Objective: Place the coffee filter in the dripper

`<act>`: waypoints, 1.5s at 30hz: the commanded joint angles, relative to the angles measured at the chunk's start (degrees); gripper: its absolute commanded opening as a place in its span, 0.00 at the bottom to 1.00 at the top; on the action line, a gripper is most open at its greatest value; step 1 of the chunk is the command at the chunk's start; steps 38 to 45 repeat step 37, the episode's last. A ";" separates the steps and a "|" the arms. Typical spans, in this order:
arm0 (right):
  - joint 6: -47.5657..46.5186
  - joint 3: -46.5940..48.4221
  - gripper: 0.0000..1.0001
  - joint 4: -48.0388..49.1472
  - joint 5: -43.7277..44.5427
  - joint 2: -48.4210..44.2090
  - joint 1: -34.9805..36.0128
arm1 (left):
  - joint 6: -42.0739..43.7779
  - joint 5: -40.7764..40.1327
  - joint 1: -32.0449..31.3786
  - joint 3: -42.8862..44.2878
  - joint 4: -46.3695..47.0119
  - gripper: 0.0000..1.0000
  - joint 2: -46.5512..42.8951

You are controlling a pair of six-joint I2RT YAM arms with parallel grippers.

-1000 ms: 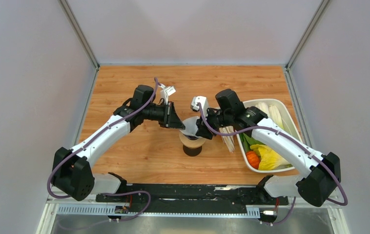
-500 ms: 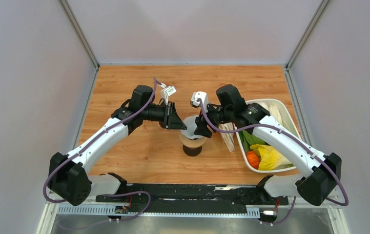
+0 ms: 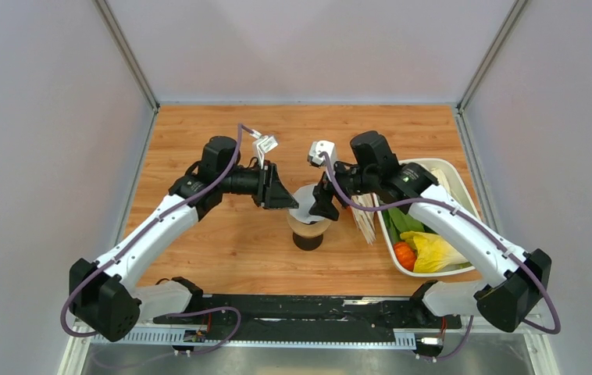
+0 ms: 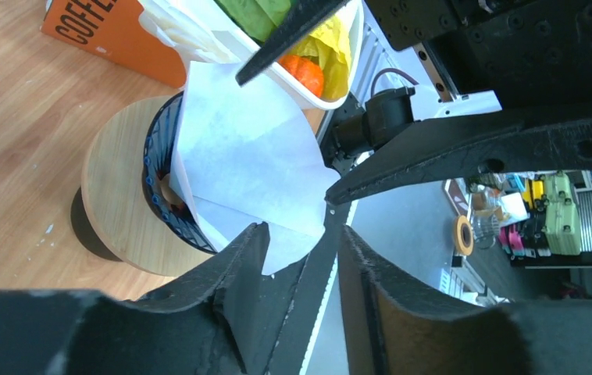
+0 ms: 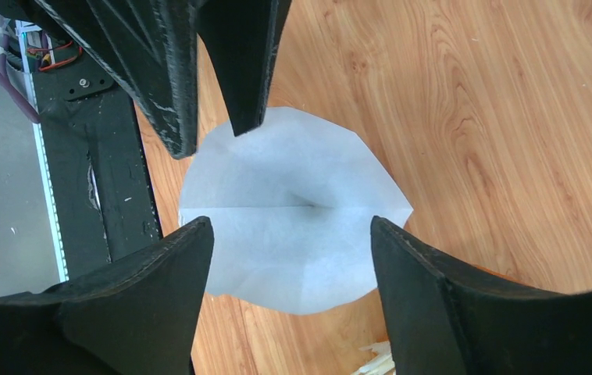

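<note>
Left pincer and right pincer stand parted, holding nothing. The coffee filter sits high and loose in the dripper; a retreating finger could drag it out.

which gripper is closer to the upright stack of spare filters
Right. The right gripper hangs at the coffee filter, close beside the filter stack. The left gripper is on the opposite side of the coffee filter, farther from the stack.

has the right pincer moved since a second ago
Yes, slightly: in the top view the right pincer has drawn back toward the far edge of the wooden table, judged against the tan round wooden ring, which stayed put.
</note>
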 commanded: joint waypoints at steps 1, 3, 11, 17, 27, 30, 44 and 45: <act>1.27 3.81 0.81 0.43 -2.31 -3.43 -1.56 | 1.10 1.89 1.26 2.71 1.53 0.52 -2.75; 2.02 4.56 0.89 0.80 -2.69 -4.46 -2.64 | 1.21 1.95 2.70 3.84 1.01 0.63 -3.18; 7.34 4.17 1.00 8.09 -1.38 -10.92 -10.54 | 11.07 -2.51 13.28 16.55 -14.00 0.66 -5.61; 12.90 -0.17 1.00 11.74 2.44 -15.88 -19.78 | 26.31 -12.08 21.27 31.36 -36.88 0.66 -1.27; 15.80 -15.55 1.00 12.99 6.48 -21.60 -36.64 | 33.93 -32.80 27.55 20.36 -41.56 0.67 -0.75; 15.47 -19.19 1.00 14.05 6.84 -21.62 -39.10 | 33.15 -34.48 27.57 14.40 -37.45 0.68 -3.44; 13.42 -19.67 1.00 15.51 5.70 -20.94 -39.27 | 31.51 -37.04 27.59 8.16 -32.69 0.69 -7.53; 13.42 -19.67 1.00 15.51 5.70 -20.94 -39.27 | 31.51 -37.04 27.59 8.16 -32.69 0.69 -7.53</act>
